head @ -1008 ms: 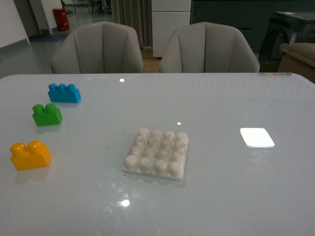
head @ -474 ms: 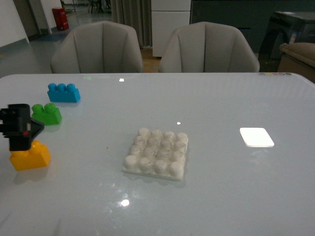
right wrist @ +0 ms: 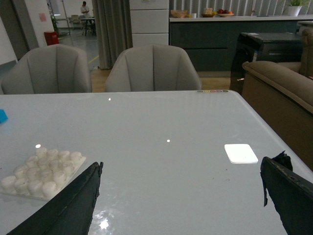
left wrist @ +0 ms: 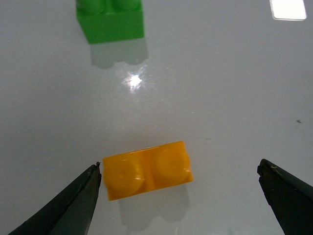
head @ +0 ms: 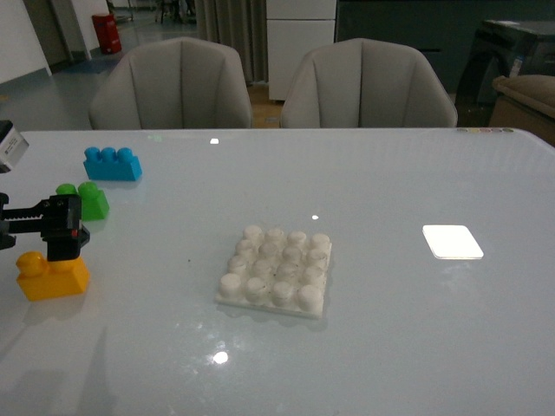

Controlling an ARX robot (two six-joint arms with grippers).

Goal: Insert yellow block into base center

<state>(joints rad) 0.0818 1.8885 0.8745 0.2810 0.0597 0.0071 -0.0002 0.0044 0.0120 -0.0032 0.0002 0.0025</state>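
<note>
Small orange-yellow plastic two-stud brick (left wrist: 146, 169), flat on glossy white table (head: 390, 173), left side, beneath left arm's black claw (left wrist: 179, 167); claw spread wide, empty; brick's long axis runs finger to finger, off-centre toward one

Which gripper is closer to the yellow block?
Left. The left gripper hangs open just above the yellow block; the right gripper is open far off, on the other side of the base.

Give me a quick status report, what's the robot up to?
Left fingers open over yellow block, no grip. Right fingers open, empty. Base bare; nothing between block and base.
</note>
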